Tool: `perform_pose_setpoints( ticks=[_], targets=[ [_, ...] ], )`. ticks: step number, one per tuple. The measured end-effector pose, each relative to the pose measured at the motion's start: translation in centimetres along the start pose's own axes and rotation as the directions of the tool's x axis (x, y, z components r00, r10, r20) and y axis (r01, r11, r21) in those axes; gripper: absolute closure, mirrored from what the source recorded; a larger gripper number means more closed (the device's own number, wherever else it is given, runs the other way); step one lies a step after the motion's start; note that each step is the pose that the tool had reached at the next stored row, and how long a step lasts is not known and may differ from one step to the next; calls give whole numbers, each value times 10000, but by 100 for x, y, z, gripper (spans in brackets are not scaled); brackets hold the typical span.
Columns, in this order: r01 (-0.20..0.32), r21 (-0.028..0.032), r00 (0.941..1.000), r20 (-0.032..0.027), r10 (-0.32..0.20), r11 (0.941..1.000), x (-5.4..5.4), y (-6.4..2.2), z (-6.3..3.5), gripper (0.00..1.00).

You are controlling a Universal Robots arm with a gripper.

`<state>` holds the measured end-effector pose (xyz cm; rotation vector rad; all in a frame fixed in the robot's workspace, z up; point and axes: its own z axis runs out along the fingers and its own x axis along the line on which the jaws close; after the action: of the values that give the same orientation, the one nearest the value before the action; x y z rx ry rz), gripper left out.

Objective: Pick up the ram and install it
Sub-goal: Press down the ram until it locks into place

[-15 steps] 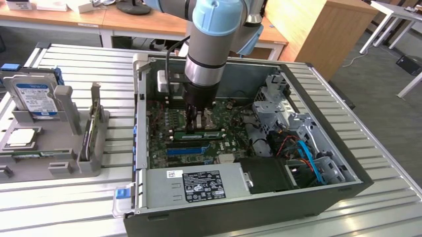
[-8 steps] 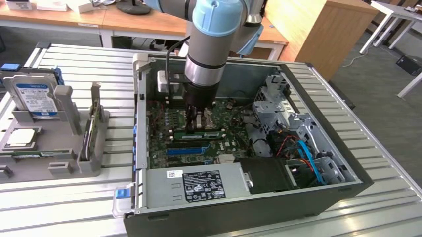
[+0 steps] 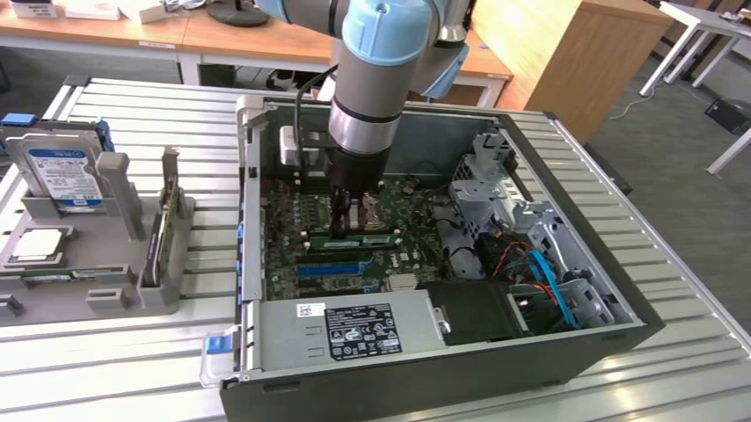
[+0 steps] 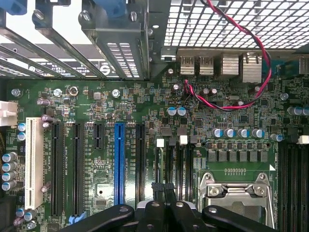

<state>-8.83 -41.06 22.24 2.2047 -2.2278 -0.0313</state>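
Observation:
The ram (image 3: 355, 239), a thin green stick with a white label, stands on edge in a memory slot on the motherboard (image 3: 294, 255). It sits between the blue slot (image 3: 334, 267) and the processor socket (image 3: 375, 207). My gripper (image 3: 344, 225) reaches straight down into the open computer case (image 3: 388, 387), its tip at the ram's middle part, a little left of centre in the exterior view. Whether it touches the stick I cannot tell. In the wrist view the gripper (image 4: 164, 186) has its fingers pressed together with nothing between them, right over the black memory slots (image 4: 179, 162) beside the blue slot (image 4: 119, 162).
A grey parts holder (image 3: 112, 264) left of the case carries a blue-labelled hard drive (image 3: 61, 176). Inside the case are the power supply (image 3: 352, 330), a metal drive cage (image 3: 499, 189) and blue cables (image 3: 546, 274). A red and black wire (image 4: 231, 104) loops over the board.

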Motion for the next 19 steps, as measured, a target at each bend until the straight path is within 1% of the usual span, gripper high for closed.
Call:
perform_pose_setpoints(
  ticks=[7, 9, 10, 12, 19],
  targets=[
    [0, 1, 10000, 2, 0, 10000, 0, 0, 3, 89],
    [1, 10, 10000, 12, -1, 10000, -1, -1, -4, 89],
    [1, 13, 10000, 20, -2, 10000, -3, -2, -18, 89],
    [1, 1, 10000, 1, -1, 10000, 0, 1, -62, 89],
    [-1, 1, 10000, 3, 1, 10000, -2, 3, -200, 89]
  ],
)
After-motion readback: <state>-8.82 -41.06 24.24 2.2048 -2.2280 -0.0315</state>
